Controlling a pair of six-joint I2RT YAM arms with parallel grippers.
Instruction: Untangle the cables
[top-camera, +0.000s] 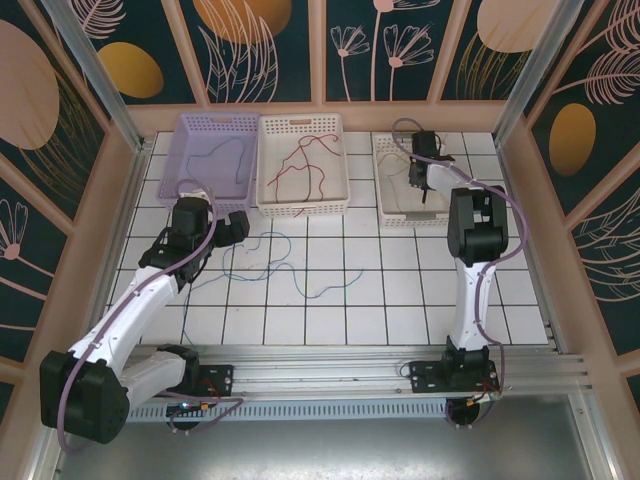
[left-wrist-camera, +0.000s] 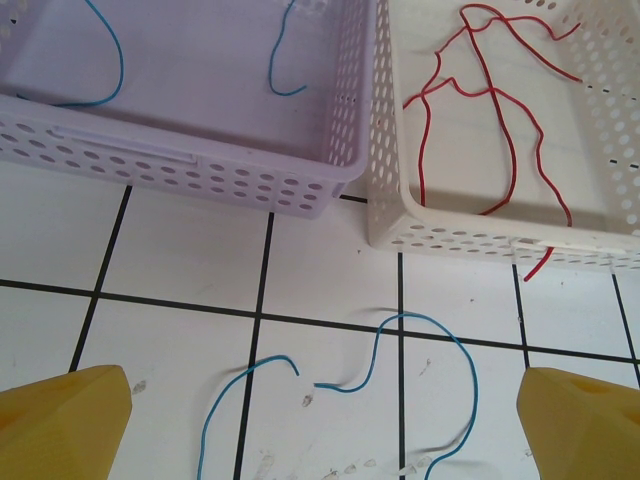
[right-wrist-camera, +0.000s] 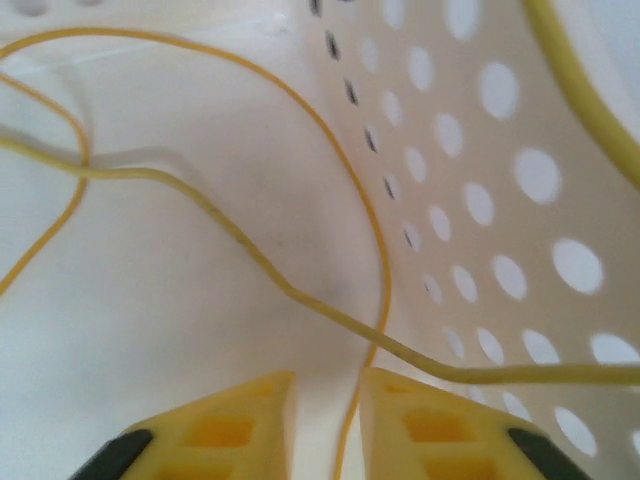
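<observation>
— On the tiled table (top-camera: 400, 290), just ahead of the left gripper (top-camera: 237, 226), what lies loose?

— Loose blue cables (left-wrist-camera: 412, 316), curling across several tiles between the two arms. From the left wrist, two of their free ends nearly meet on one tile. They lie near the baskets but apart from them.

— And that gripper's fingers?

— The yellow fingers (left-wrist-camera: 65, 420) are spread wide, one at each lower corner of the wrist view. They hold nothing, and the loose blue cables lie on the tiles under the gap.

— Where are the other cables?

— Along the far edge of the table. The lilac basket (top-camera: 220, 119) holds a blue cable (left-wrist-camera: 120, 65). Just beside it, the middle white basket (top-camera: 303, 208) holds red cables (left-wrist-camera: 507, 130), and one red end shows outside its near wall.

— The right arm?

— The right gripper (top-camera: 425, 190) is down inside the right white basket (top-camera: 384, 185). Its wrist view shows yellow cable (right-wrist-camera: 250, 255) looping over the basket floor beside the perforated wall. Its fingers (right-wrist-camera: 430, 430) stand close together with a narrow slit between them. One thin yellow strand runs down into that slit, but whether they pinch it cannot be told.
</observation>
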